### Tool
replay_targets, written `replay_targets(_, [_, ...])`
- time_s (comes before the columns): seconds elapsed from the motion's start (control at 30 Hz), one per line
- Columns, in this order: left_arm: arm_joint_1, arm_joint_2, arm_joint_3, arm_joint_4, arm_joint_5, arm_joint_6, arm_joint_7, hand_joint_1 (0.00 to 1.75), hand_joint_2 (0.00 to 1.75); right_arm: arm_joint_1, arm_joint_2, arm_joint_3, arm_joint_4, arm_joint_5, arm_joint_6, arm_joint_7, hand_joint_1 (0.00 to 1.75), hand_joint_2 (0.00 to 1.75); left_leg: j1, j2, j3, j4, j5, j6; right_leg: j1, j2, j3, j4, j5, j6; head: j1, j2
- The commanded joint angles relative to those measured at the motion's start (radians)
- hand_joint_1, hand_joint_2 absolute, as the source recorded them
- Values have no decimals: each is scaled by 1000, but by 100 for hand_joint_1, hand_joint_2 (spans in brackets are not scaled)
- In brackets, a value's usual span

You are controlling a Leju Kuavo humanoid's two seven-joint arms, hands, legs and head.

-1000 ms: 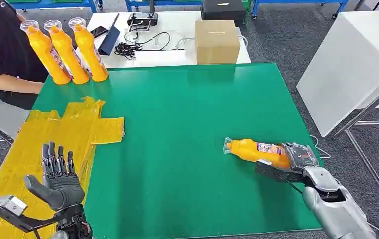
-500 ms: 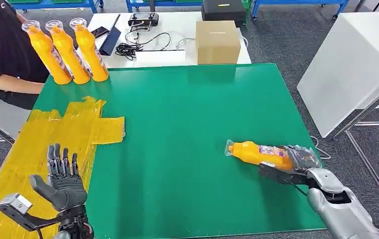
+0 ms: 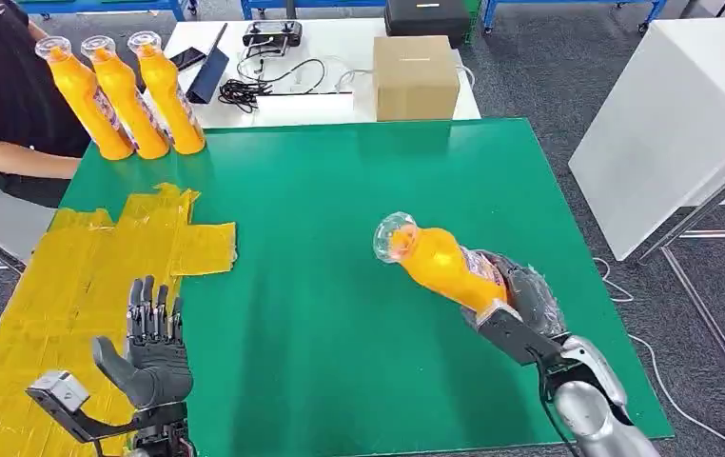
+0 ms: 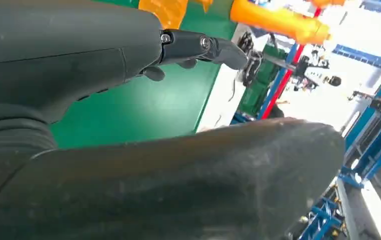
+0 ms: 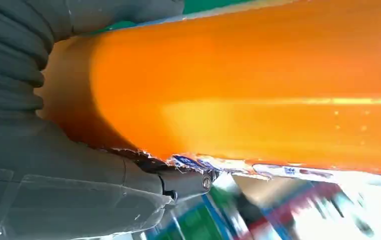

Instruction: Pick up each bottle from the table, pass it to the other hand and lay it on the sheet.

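Observation:
My right hand (image 3: 520, 319) grips an orange bottle (image 3: 440, 264) by its lower end and holds it above the green table (image 3: 340, 219), clear cap tilted up and toward the left. The right wrist view shows the orange bottle (image 5: 258, 90) close up, with a finger (image 5: 78, 195) pressed against its torn label. At the front left, my left hand (image 3: 149, 347) is open with fingers apart and upright, at the edge of the yellow sheet (image 3: 83, 276). Three more orange bottles (image 3: 121, 95) stand upright at the table's far left corner.
A person in black (image 3: 2, 86) sits at the far left behind the standing bottles. A cardboard box (image 3: 414, 76), cables and a controller lie on the white table beyond. A white panel (image 3: 673, 114) stands to the right.
My right hand has lifted the bottle off the table and carried it left, its cap now tilted upward. My left hand has moved a little to the right, still open.

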Motion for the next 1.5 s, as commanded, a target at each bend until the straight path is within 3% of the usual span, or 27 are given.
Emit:
replay_targets(0.03, [-2, 67, -95, 18, 14, 17, -1, 0, 0, 44, 119, 43, -122, -12, -95, -23, 175, 175, 1, 1, 0, -1, 0, -1, 0, 0, 1, -1, 0, 0, 0, 0])
replay_targets(0.13, [-14, 76, -136, 23, 11, -2, 3, 0, 0, 13, 148, 65, -75, -36, -83, -29, 175, 175, 1, 3, -2, -1, 0, -1, 1, 2, -2, -1, 1, 0, 0, 0])
replay_targets(0.17, [-19, 79, -153, 25, 6, -4, 6, 0, 175, 5, 161, 76, -58, -36, -82, -29, 175, 175, 1, 3, -1, -1, 0, -2, 1, 3, -1, -2, 1, 0, 0, 0])
replay_targets(0.33, [-61, 101, -254, 38, -12, -12, 25, 0, 175, -64, 246, 179, 60, -16, -105, -30, 175, 175, 0, 3, -2, -1, 0, -2, 0, 3, -2, -1, 1, -1, 0, 0])
replay_targets(0.87, [-82, 116, -332, -4, -95, -27, -20, 0, 175, -156, 300, 272, 210, -32, -86, 2, 175, 175, 0, 3, -3, -1, 0, -1, 0, 2, -3, -1, 1, 0, 0, 0])
replay_targets(1.5, [-51, 117, -277, -39, -51, -62, -25, 0, 175, -161, 286, 452, 192, 80, -29, 71, 175, 175, 0, 3, -3, -1, 0, -1, 0, 2, -3, -1, 0, 0, 0, 0])
